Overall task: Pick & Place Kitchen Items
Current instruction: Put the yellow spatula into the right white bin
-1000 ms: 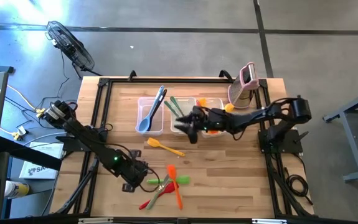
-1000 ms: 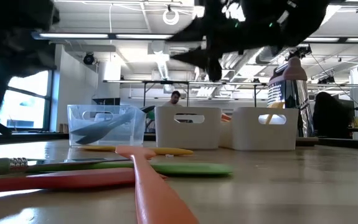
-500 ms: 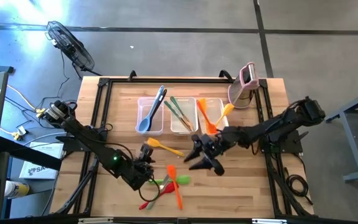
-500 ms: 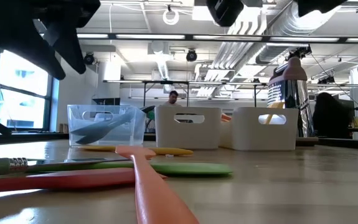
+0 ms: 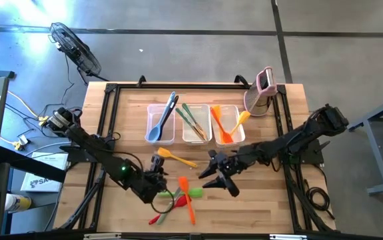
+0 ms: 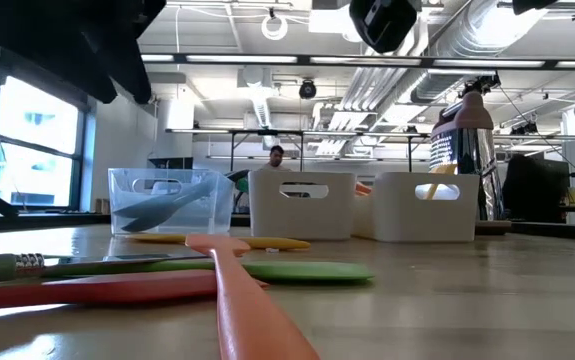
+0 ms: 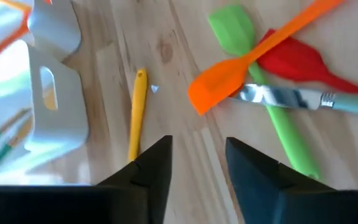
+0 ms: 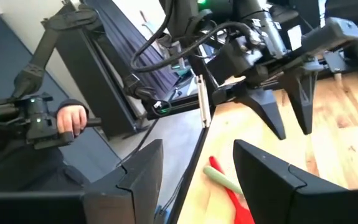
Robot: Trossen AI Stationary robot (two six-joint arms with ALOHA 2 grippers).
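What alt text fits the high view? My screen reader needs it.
Both grippers, left and right, hang open and empty over a wooden table, flanking a loose pile of utensils. Behind them stand one clear tub and two white tubs holding more utensils, with a yellow spatula lying loose in front.

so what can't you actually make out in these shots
- Pile, high view: the left gripper covers its left end, so the utensil count is unclear.
- Tubs, low view: opaque walls hide the contents of the two white ones.
- Right gripper, low view: cut off by the top edge.
- Yellow spatula, left wrist view: its head sits behind the fingers.
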